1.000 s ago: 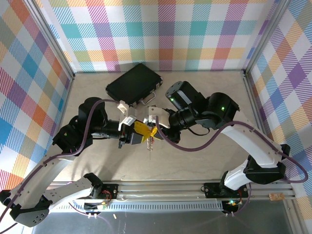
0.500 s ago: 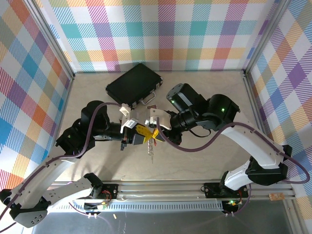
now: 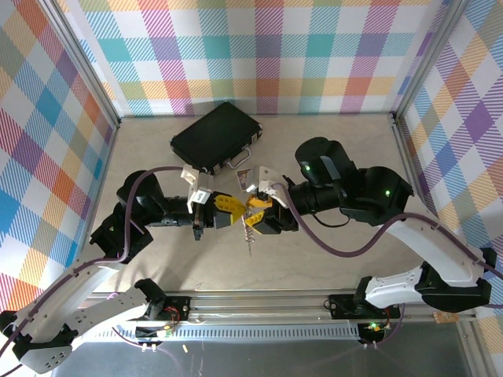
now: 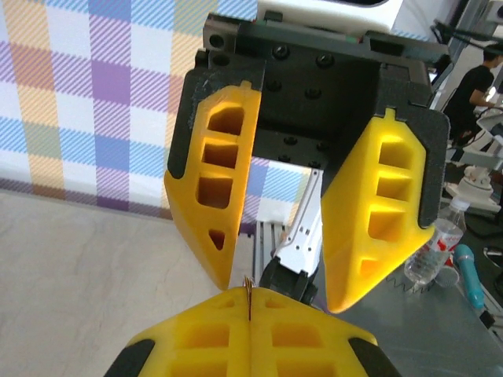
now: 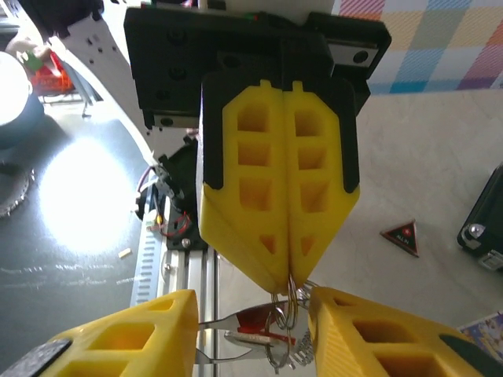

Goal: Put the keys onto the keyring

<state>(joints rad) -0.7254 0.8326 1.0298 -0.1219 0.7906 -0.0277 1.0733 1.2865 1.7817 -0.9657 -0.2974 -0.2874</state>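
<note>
My left gripper (image 5: 289, 271) is shut on the keyring (image 5: 291, 300), a thin silver loop pinched edge-on between its yellow fingertips. Below the loop hangs a small bunch with a tiny red key piece (image 5: 263, 318) and silver blades. My right gripper (image 4: 279, 267) faces it, open, with its fingers (image 5: 134, 334) spread to either side of the hanging bunch and not touching it. In the top view the two grippers, the left (image 3: 229, 210) and the right (image 3: 253, 214), meet tip to tip above mid-table, and the keys (image 3: 248, 236) dangle under them.
A black case (image 3: 216, 133) lies at the back of the table. A dark red flat triangle (image 3: 245, 174) lies just behind the grippers, also seen in the right wrist view (image 5: 402, 236). Aluminium rails (image 3: 259, 302) run along the near edge.
The right arm's upper body has swung to the right and its gripper has come higher. The hanging keys have shifted slightly right. The left arm has drawn back a little.
</note>
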